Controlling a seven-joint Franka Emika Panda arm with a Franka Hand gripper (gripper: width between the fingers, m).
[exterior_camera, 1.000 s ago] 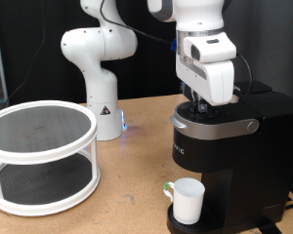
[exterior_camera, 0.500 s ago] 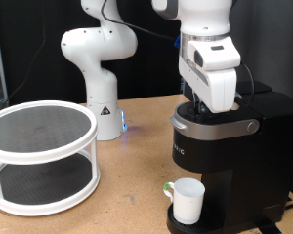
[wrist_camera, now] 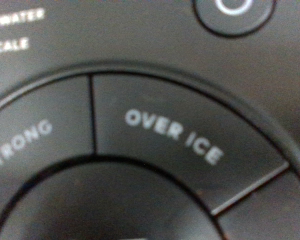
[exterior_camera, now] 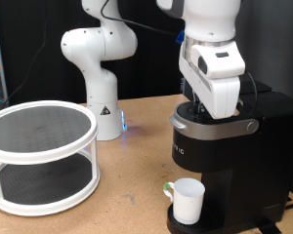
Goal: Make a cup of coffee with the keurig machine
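The black keurig machine (exterior_camera: 225, 156) stands at the exterior view's right, its silver-grey lid handle (exterior_camera: 220, 125) closed. The white cup (exterior_camera: 187, 201) with a greenish handle sits on its drip tray under the spout. My gripper (exterior_camera: 207, 109) is at the machine's top, just above the lid; the fingertips are hidden behind the white hand. The wrist view shows only the machine's top buttons very close: "OVER ICE" (wrist_camera: 175, 136) and part of "STRONG" (wrist_camera: 20, 145), with a round button (wrist_camera: 235, 12) at the edge. No fingers show there.
A white two-tier round rack (exterior_camera: 39, 156) with dark mesh shelves stands at the exterior view's left. The white robot arm base (exterior_camera: 100, 73) rises behind it at the centre. The wooden table (exterior_camera: 127, 200) lies between rack and machine.
The hand has shifted slightly toward the exterior view's right and a little down over the machine's top. The cup and the machine have not moved.
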